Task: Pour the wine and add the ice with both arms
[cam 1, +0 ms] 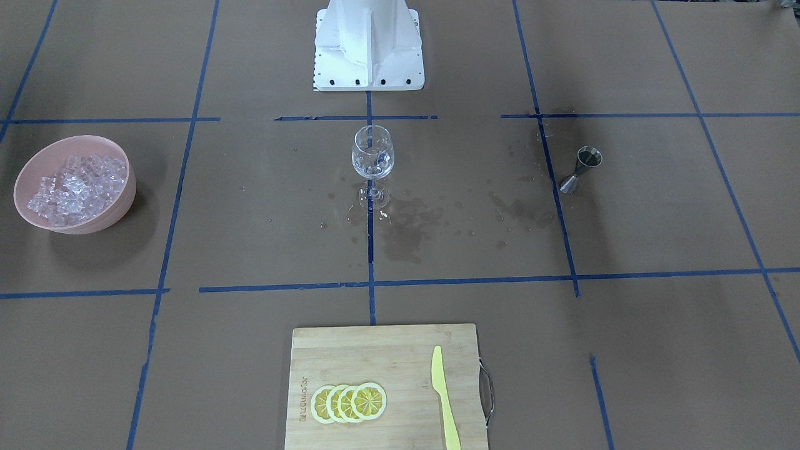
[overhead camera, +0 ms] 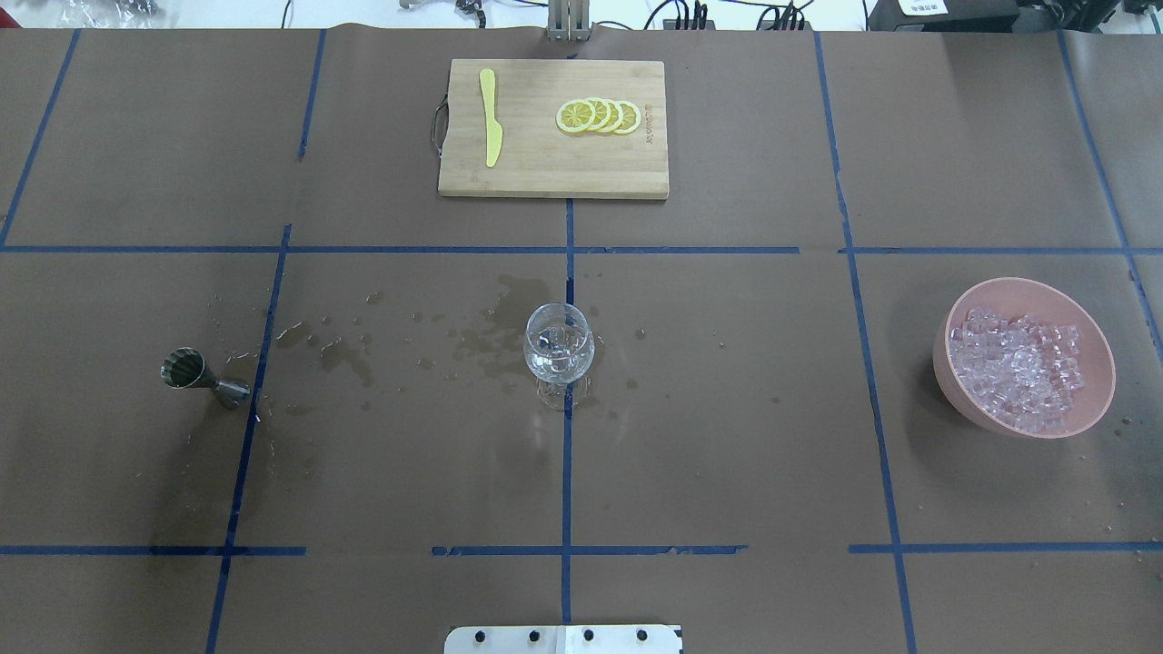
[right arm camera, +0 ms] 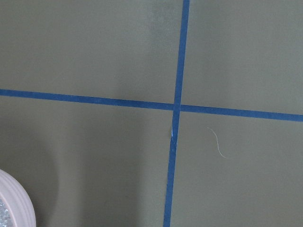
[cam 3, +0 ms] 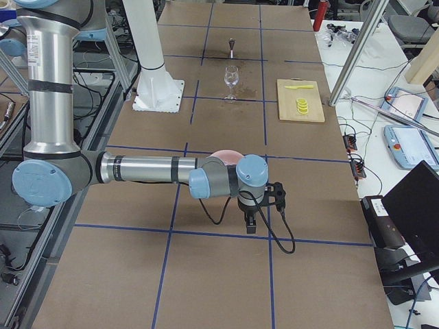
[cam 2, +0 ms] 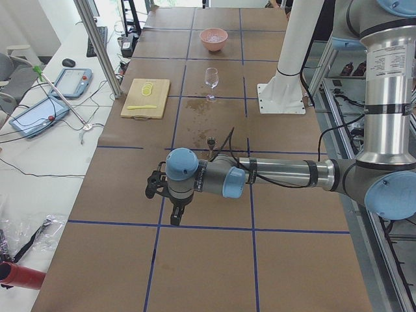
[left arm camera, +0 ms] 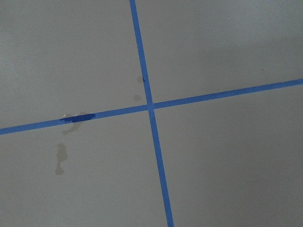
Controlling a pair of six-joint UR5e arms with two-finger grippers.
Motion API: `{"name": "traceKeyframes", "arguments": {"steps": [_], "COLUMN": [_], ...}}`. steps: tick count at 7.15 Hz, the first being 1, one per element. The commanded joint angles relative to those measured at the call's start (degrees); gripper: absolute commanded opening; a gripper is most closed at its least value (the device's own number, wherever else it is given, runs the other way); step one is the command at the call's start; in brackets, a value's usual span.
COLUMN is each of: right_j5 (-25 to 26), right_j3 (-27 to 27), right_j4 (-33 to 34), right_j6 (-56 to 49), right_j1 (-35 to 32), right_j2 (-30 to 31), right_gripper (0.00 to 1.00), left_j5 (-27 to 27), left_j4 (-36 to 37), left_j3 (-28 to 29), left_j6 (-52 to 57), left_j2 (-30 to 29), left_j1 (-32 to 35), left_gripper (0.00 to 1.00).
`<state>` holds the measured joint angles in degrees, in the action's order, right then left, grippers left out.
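The ice (overhead camera: 1018, 368) heaps in a pink bowl (overhead camera: 1027, 283) just beyond the right gripper (cam 3: 251, 225); the jigger (overhead camera: 204, 377) stands well past the left gripper (cam 2: 175, 218) — both grippers are open. Lift the jigger level — tip slowly over the wine glass (overhead camera: 559, 350).

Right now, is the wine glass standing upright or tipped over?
Upright. The wine glass stands on its foot, with the bowl straight above the stem and the rim facing up.

jigger (overhead camera: 204, 381): upright, near left gripper (cam 2: 174, 220) | pink bowl (overhead camera: 952, 386): close by right gripper (cam 3: 251, 227) | cutting board (overhead camera: 545, 168): well apart from both, carrying lemon slices (overhead camera: 600, 116) and yellow knife (overhead camera: 491, 127)
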<state>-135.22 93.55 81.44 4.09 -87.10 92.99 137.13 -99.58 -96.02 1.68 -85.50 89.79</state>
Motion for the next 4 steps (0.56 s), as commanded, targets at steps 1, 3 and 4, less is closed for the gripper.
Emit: {"name": "traceKeyframes", "arguments": {"steps": [1, 3, 4], "right_j5": [0.13, -0.04, -0.05], "right_j3": [0.32, 0.23, 0.32], "right_j4": [-0.31, -0.31, -0.14], "right_j6": [-0.04, 0.39, 0.40], "right_j1": [0.00, 0.09, 0.00], "right_j2": [0.00, -0.09, -0.18], "right_gripper": [1.00, 1.00, 1.00], "left_j5": [-0.11, -0.19, -0.19], "left_j4": [0.00, 0.08, 0.43], "left_j3": [-0.13, -1.44, -5.19], "left_j6": [-0.01, -0.97, -5.07], "left_j2": [-0.02, -1.15, -2.12], "left_j1": [0.04, 0.04, 0.04], "left_gripper": [1.00, 1.00, 1.00]}}
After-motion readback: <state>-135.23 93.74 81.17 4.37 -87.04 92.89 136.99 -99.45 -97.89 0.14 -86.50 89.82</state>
